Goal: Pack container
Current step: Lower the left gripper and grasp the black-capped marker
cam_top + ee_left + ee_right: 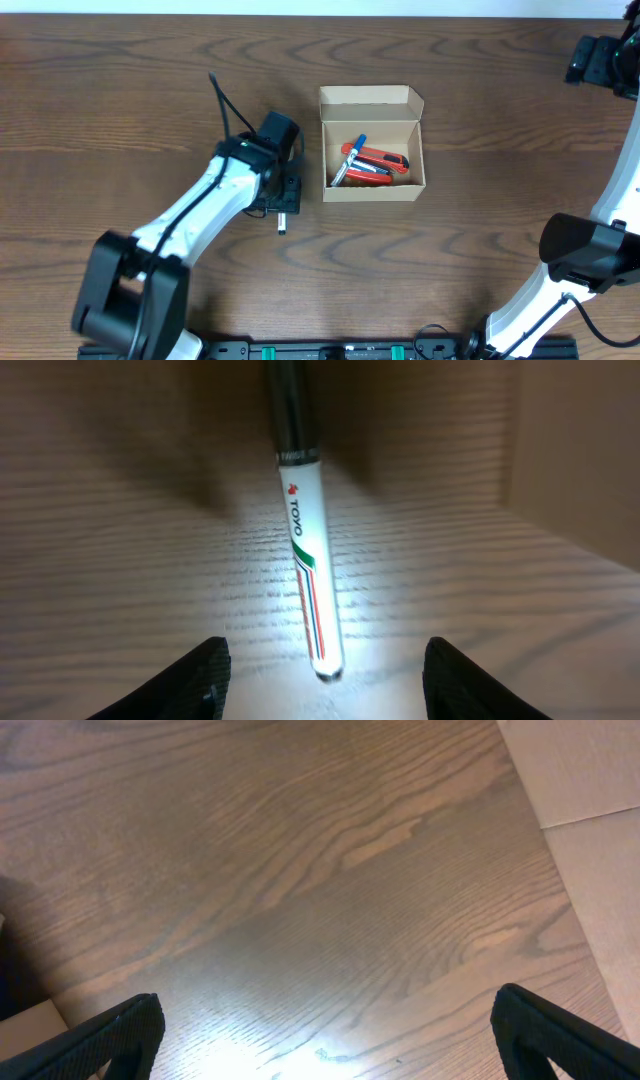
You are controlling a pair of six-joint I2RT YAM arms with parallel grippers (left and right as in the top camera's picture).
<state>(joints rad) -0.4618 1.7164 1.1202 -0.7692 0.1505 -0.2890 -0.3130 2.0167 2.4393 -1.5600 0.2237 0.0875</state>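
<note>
L tool (325, 670) part open over pen (305, 550), nr container (375, 193)

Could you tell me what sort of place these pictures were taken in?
Probably a robotics lab bench: the left arm and right arm stand at a wood-grain table, a rail runs along its near edge, and the container holds a marker and red box cutters.
</note>
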